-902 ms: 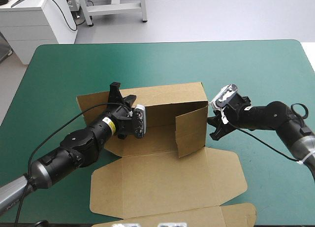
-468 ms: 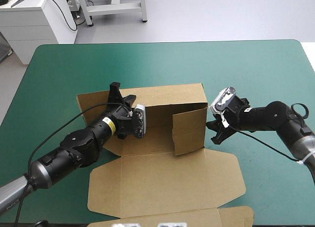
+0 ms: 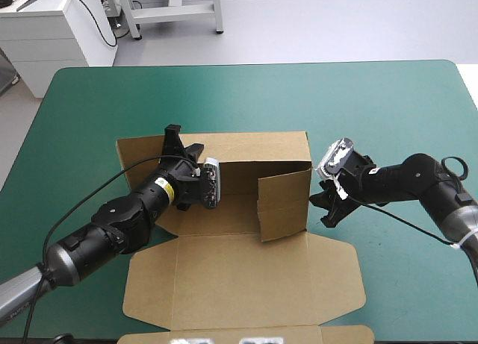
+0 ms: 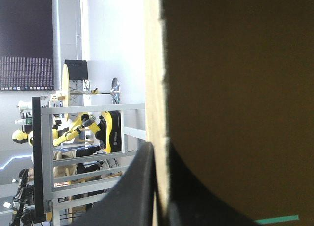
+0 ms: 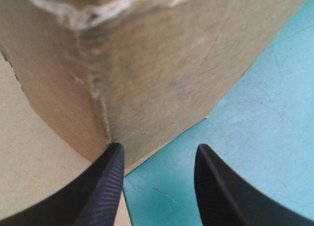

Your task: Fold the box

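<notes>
Box [image 3: 239,278] wall in left hand [image 4: 157,148]

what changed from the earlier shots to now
The open right tool has moved left against the right side wall of the brown cardboard box, swinging that wall further inward and shifting the flat front panel left and nearer the robot. Nothing was gripped or released. The left tool stays shut on the upright back wall.
</notes>
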